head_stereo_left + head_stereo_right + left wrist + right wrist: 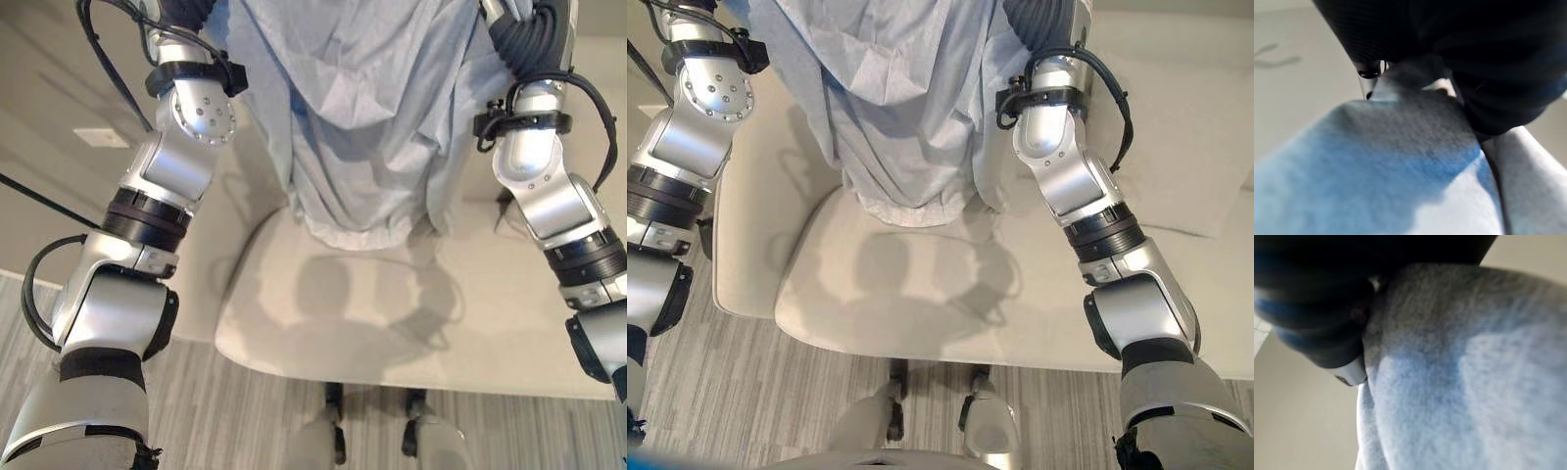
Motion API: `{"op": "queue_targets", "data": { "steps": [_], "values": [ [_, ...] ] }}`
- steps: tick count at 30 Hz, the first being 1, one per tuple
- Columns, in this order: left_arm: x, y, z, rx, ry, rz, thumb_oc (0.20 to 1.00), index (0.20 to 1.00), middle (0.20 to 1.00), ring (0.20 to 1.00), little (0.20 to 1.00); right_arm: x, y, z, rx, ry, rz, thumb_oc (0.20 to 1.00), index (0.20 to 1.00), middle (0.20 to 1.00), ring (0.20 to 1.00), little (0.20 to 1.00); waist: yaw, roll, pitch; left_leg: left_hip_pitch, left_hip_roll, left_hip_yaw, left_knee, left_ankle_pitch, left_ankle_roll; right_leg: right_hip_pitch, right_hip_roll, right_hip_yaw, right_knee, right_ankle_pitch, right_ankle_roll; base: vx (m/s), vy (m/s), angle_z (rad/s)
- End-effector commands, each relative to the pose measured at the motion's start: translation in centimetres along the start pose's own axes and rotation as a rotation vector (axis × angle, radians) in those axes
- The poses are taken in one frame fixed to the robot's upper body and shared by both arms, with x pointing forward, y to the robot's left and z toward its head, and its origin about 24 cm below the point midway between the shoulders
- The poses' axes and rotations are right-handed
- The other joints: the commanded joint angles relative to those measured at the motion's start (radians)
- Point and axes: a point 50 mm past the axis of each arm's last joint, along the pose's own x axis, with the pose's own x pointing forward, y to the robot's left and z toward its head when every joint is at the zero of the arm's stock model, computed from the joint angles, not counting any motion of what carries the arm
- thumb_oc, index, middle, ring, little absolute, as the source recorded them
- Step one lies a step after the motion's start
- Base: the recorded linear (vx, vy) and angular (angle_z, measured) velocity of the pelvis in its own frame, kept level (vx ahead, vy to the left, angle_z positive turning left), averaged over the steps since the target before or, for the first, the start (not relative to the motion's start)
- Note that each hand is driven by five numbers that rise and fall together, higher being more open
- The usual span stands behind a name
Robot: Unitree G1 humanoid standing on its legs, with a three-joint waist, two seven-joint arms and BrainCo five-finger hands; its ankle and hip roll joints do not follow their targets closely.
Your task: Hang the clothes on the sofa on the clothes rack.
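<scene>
Pale blue garment (353,117) hanging btwn both arms, above cream sofa (392,323)

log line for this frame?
stage: lift | garment: pale blue, held up between both arms, hem hanging above sofa seat | hands: fingers in cloth, grip closed | rack: unseen

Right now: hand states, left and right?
Left hand: dark cover and fingertips against the blue garment; gripping it.
Right hand: pressed against the same cloth; gripping it.

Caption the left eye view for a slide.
Both arms lift a light blue garment above the cream sofa, its hem hanging just over the seat.
</scene>
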Motion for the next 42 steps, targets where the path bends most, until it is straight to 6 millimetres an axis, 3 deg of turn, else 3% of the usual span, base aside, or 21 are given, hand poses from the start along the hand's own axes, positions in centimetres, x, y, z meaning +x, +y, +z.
{"op": "queue_targets", "data": {
  "steps": [1, 8, 12, 14, 17, 20, 21, 22, 23, 24, 25, 26, 27, 30, 31, 32, 34, 37, 42],
  "values": [
    [-3.5, -0.9, -3.5, 0.075, 0.066, -0.067, 0.2, 0.2, 0.2, 0.2, 0.2, -2.9, 1.2, -2.4, -0.02, 0.072, 0.052, 0.2, 0.2, 0.2, 0.2, 0.2, 0.041, -0.033, -0.244, 0.087, 0.037, 0.099, 0.007, -0.088, -0.061, 0.029, -0.021, 0.006, 0.014, -0.129, 0.14, -0.01, -0.046, 0.08],
    [-4.9, 0.9, -4.6, 0.042, 0.093, -0.058, 0.2, 0.2, 0.2, 0.2, 0.2, -3.3, 0.9, -3.2, -0.012, 0.099, 0.109, 0.2, 0.2, 0.2, 0.2, 0.2, 0.066, -0.04, -0.237, 0.153, 0.051, 0.08, 0.03, -0.118, -0.067, 0.123, -0.009, -0.019, 0.014, -0.144, 0.133, 0.0, 0.002, 0.15],
    [-4.2, 1.4, -4.4, 0.046, 0.07, -0.058, 0.2, 0.2, 0.2, 0.2, 0.2, -3.0, 0.4, -3.4, -0.007, 0.11, 0.101, 0.2, 0.2, 0.2, 0.2, 0.2, 0.075, -0.054, -0.215, 0.136, 0.109, 0.075, 0.069, -0.098, -0.098, 0.145, -0.017, -0.006, 0.014, -0.135, 0.139, -0.01, 0.167, 0.02],
    [-4.2, 1.4, -4.5, 0.04, 0.077, -0.043, 0.2, 0.2, 0.2, 0.2, 0.2, -3.1, -0.3, -4.0, -0.029, 0.126, 0.081, 0.2, 0.2, 0.2, 0.2, 0.2, 0.064, -0.06, -0.195, 0.097, 0.181, 0.051, 0.104, -0.076, -0.102, 0.163, -0.055, 0.0, 0.018, -0.121, 0.162, -0.01, 0.438, 0.21],
    [-4.8, 0.9, -4.6, 0.011, 0.101, -0.053, 0.2, 0.2, 0.2, 0.2, 0.2, -3.9, -0.8, -4.8, -0.048, 0.163, 0.07, 0.2, 0.2, 0.2, 0.2, 0.2, 0.058, -0.021, -0.203, 0.079, 0.22, 0.009, 0.099, -0.047, -0.125, 0.171, -0.078, 0.011, 0.05, -0.135, 0.172, 0.05, 0.408, 0.14],
    [-4.9, 0.2, -4.2, -0.019, 0.103, -0.068, 0.2, 0.2, 0.2, 0.2, 0.2, -4.6, -1.2, -5.3, -0.066, 0.186, 0.072, 0.2, 0.2, 0.2, 0.2, 0.2, 0.053, 0.0, -0.214, 0.097, 0.215, 0.024, 0.056, -0.055, -0.147, 0.149, -0.115, 0.007, 0.062, -0.115, 0.172, 0.0, 0.581, -0.01],
    [-4.8, -0.4, -3.5, -0.04, 0.084, -0.086, 0.2, 0.2, 0.2, 0.2, 0.2, -4.9, -1.4, -5.5, -0.082, 0.194, 0.056, 0.2, 0.2, 0.2, 0.2, 0.2, 0.049, -0.01, -0.207, 0.103, 0.174, 0.036, 0.03, -0.071, -0.136, 0.096, -0.18, 0.017, 0.069, -0.049, 0.172, -0.17, 0.722, 0.08],
    [-5.2, -0.5, -3.4, -0.049, 0.083, -0.093, 0.2, 0.2, 0.2, 0.2, 0.2, -5.4, -0.5, -5.3, -0.043, 0.211, 0.055, 0.2, 0.2, 0.2, 0.2, 0.2, 0.06, -0.031, -0.188, 0.103, 0.128, 0.063, 0.053, -0.107, -0.097, 0.045, -0.226, 0.006, 0.053, 0.023, 0.172, -0.18, 0.721, -0.02],
    [-5.2, -0.5, -3.4, -0.049, 0.083, -0.093, 0.2, 0.2, 0.2, 0.2, 0.2, -5.5, -0.5, -5.3, -0.043, 0.212, 0.056, 0.2, 0.2, 0.2, 0.2, 0.2, 0.061, -0.032, -0.19, 0.101, 0.127, 0.064, 0.054, -0.107, -0.097, 0.043, -0.227, 0.007, 0.053, 0.024, 0.172, -0.16, 0.598, -0.28],
    [-5.0, 0.1, -3.0, -0.037, 0.052, -0.083, 0.2, 0.2, 0.2, 0.2, 0.2, -5.5, -0.3, -5.0, -0.029, 0.205, 0.052, 0.2, 0.2, 0.2, 0.2, 0.2, 0.066, -0.043, -0.181, 0.1, 0.09, 0.079, 0.081, -0.127, -0.07, 0.033, -0.22, -0.018, 0.083, -0.014, 0.172, -0.06, 0.419, -0.58],
    [-4.9, 0.1, -2.6, -0.037, 0.035, -0.089, 0.2, 0.2, 0.2, 0.2, 0.2, -5.6, -0.3, -4.9, -0.024, 0.203, 0.051, 0.2, 0.2, 0.2, 0.2, 0.2, 0.067, -0.06, -0.179, 0.092, 0.067, 0.079, 0.091, -0.133, -0.05, 0.036, -0.203, 0.005, 0.125, -0.046, 0.165, -0.07, 0.422, -0.66],
    [-4.8, 0.1, -2.6, -0.037, 0.034, -0.089, 0.2, 0.2, 0.2, 0.2, 0.2, -5.5, -0.3, -4.9, -0.024, 0.203, 0.05, 0.2, 0.2, 0.2, 0.2, 0.2, 0.067, -0.064, -0.178, 0.089, 0.063, 0.08, 0.093, -0.131, -0.048, 0.031, -0.207, 0.008, 0.129, -0.045, 0.166, -0.11, 0.324, -0.5],
    [-4.4, 0.0, -2.2, -0.035, 0.011, -0.098, 0.2, 0.2, 0.2, 0.2, 0.2, -5.1, -0.6, -4.6, -0.022, 0.186, 0.041, 0.2, 0.2, 0.2, 0.2, 0.2, 0.083, -0.082, -0.179, 0.075, 0.037, 0.091, 0.106, -0.132, -0.023, 0.045, -0.151, 0.03, 0.194, -0.114, 0.139, -0.11, 0.25, -0.16],
    [-4.3, -0.4, -2.0, -0.049, 0.02, -0.102, 0.2, 0.2, 0.2, 0.2, 0.2, -4.8, -0.7, -4.3, -0.011, 0.174, 0.038, 0.2, 0.2, 0.2, 0.2, 0.2, 0.102, -0.106, -0.191, 0.051, 0.003, 0.099, 0.119, -0.124, 0.0, 0.087, -0.051, 0.016, 0.225, -0.204, 0.106, -0.09, 0.195, -0.1],
    [-4.7, -0.9, -2.2, -0.06, 0.043, -0.116, 0.2, 0.2, 0.2, 0.2, 0.2, -5.0, -0.8, -4.6, -0.009, 0.182, 0.03, 0.2, 0.2, 0.2, 0.2, 0.2, 0.112, -0.124, -0.199, 0.046, -0.022, 0.113, 0.125, -0.118, 0.007, 0.119, 0.023, 0.008, 0.199, -0.235, 0.086, -0.07, 0.095, 0.12],
    [-5.2, -1.2, -2.8, -0.046, 0.068, -0.134, 0.2, 0.2, 0.2, 0.2, 0.2, -5.1, -1.1, -5.1, -0.038, 0.189, 0.023, 0.2, 0.2, 0.2, 0.2, 0.2, 0.113, -0.139, -0.203, 0.045, -0.044, 0.136, 0.131, -0.116, 0.013, 0.147, 0.067, -0.006, 0.117, -0.25, 0.07, -0.04, 0.042, 0.03],
    [-5.6, -1.3, -3.2, -0.029, 0.073, -0.155, 0.2, 0.2, 0.2, 0.2, 0.2, -5.2, -0.6, -4.7, -0.017, 0.175, 0.048, 0.2, 0.2, 0.2, 0.2, 0.2, 0.102, -0.132, -0.21, 0.052, -0.049, 0.134, 0.136, -0.129, 0.016, 0.169, 0.081, 0.03, 0.015, -0.179, 0.099, 0.01, -0.047, 0.04],
    [-6.2, -1.8, -3.2, -0.044, 0.084, -0.168, 0.2, 0.2, 0.2, 0.2, 0.2, -5.4, -0.6, -4.7, -0.014, 0.177, 0.059, 0.2, 0.2, 0.2, 0.2, 0.2, 0.09, -0.121, -0.205, 0.047, -0.047, 0.118, 0.161, -0.143, 0.02, 0.169, 0.069, 0.025, 0.014, -0.165, 0.109, 0.01, -0.01, -0.05],
    [-6.2, -2.6, -2.4, -0.076, 0.071, -0.183, 0.2, 0.2, 0.2, 0.2, 0.2, -4.8, -1.2, -4.8, -0.035, 0.167, 0.049, 0.2, 0.2, 0.2, 0.2, 0.2, 0.068, -0.106, -0.187, -0.008, -0.003, 0.09, 0.201, -0.131, -0.013, 0.171, 0.048, 0.023, 0.014, -0.158, 0.117, -0.04, 0.073, 0.14]
  ]
}}
